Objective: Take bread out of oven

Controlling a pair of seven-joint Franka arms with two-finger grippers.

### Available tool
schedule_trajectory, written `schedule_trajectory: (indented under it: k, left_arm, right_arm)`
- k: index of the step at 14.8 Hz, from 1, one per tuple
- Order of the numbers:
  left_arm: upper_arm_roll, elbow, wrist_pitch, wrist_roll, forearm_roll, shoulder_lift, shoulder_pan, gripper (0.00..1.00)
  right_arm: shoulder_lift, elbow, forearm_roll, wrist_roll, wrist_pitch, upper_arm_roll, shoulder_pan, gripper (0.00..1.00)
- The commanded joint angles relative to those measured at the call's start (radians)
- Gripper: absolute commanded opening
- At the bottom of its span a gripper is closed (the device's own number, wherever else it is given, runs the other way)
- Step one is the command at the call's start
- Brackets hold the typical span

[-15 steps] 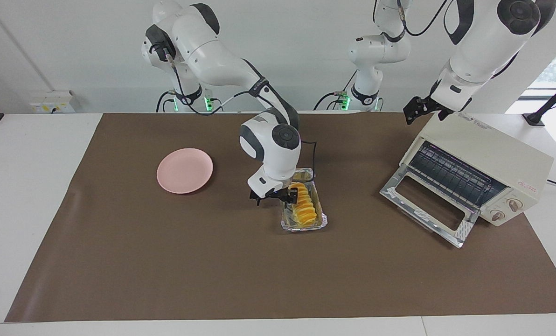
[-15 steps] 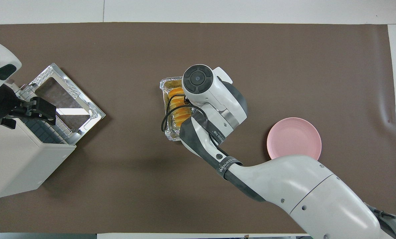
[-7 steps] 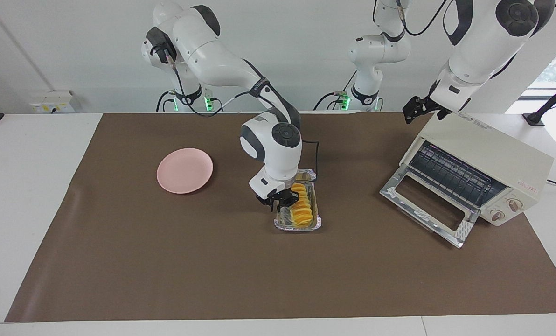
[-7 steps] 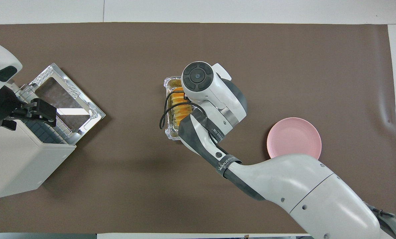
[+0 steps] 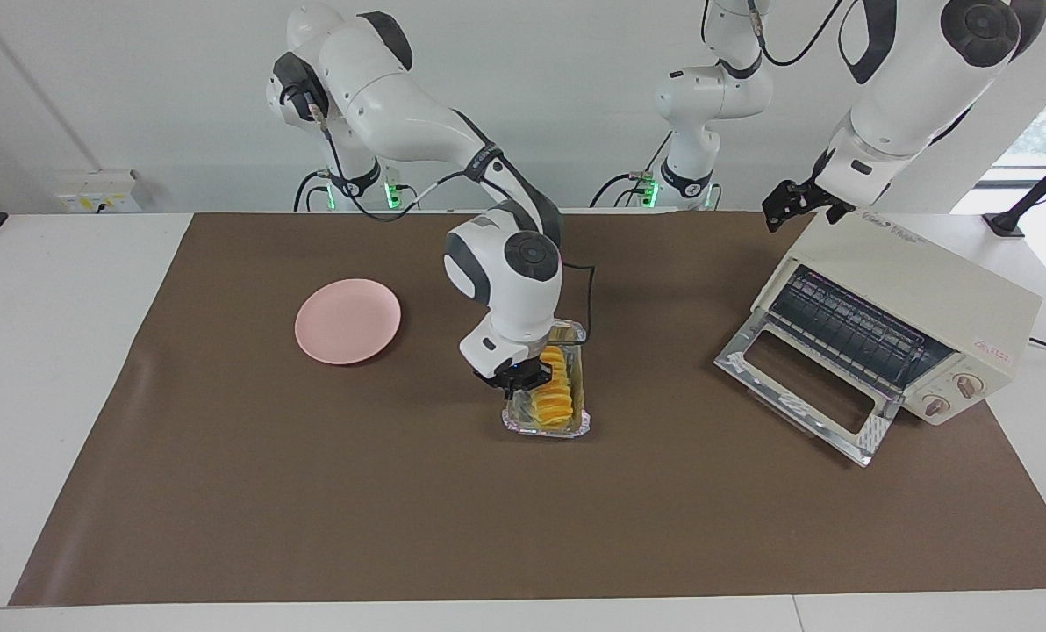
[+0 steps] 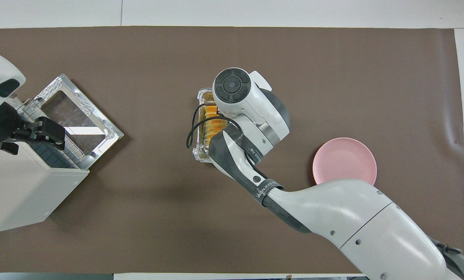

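Note:
The bread [image 5: 555, 397] [image 6: 213, 125], a ridged yellow-orange loaf, lies in a crinkled foil tray [image 5: 577, 423] [image 6: 199, 155] on the brown mat near the table's middle. My right gripper [image 5: 523, 377] is shut on the tray's long rim, on the side toward the right arm's end. In the overhead view the right hand covers the grip. The cream oven [image 5: 913, 290] [image 6: 21, 190] stands at the left arm's end with its glass door [image 5: 799, 391] [image 6: 80, 114] folded down and its wire rack [image 5: 848, 329] bare. My left gripper [image 5: 786, 206] [image 6: 47, 130] hangs open over the oven's top edge, holding nothing.
A pink plate [image 5: 347, 320] [image 6: 345, 161] lies toward the right arm's end of the mat, beside the right forearm in the overhead view. A black cable [image 6: 191, 134] loops from the right hand over the tray. The oven's two knobs [image 5: 951, 395] face away from the robots.
The right gripper has shut on the tray's rim. The tray with the bread has slid toward the right arm's end and turned a little. The left arm has barely moved.

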Motion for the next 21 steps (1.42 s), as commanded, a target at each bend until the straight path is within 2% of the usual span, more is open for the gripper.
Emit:
schedule_trajectory:
  k: [1,5,9,14,17,21]
  left_arm:
    - [-0.002,-0.031,0.008,0.008,-0.016,-0.037,0.012,1.00]
    - [-0.002,-0.031,0.008,0.008,-0.016,-0.037,0.012,1.00]
    - [-0.002,-0.031,0.008,0.007,-0.016,-0.036,0.012,1.00]
    - [-0.002,-0.031,0.008,0.008,-0.016,-0.037,0.012,1.00]
    - [-0.002,-0.031,0.008,0.007,-0.016,-0.037,0.012,1.00]
    - [-0.002,-0.031,0.008,0.008,-0.016,-0.037,0.012,1.00]
  right_arm:
    - [0.001,0.110,0.095,-0.181,-0.100,0.015,-0.119,0.00]
    - [0.002,0.112,0.101,-0.394,-0.079,0.014,-0.260,0.00]
    - [0.030,0.086,0.107,-0.567,0.022,0.014,-0.383,0.00]
    - [0.094,0.087,0.107,-0.616,0.091,0.014,-0.434,0.00]
    - [0.117,0.087,0.106,-0.734,0.142,0.009,-0.455,0.00]
    - [0.120,0.087,0.107,-0.732,0.144,0.007,-0.452,0.00]
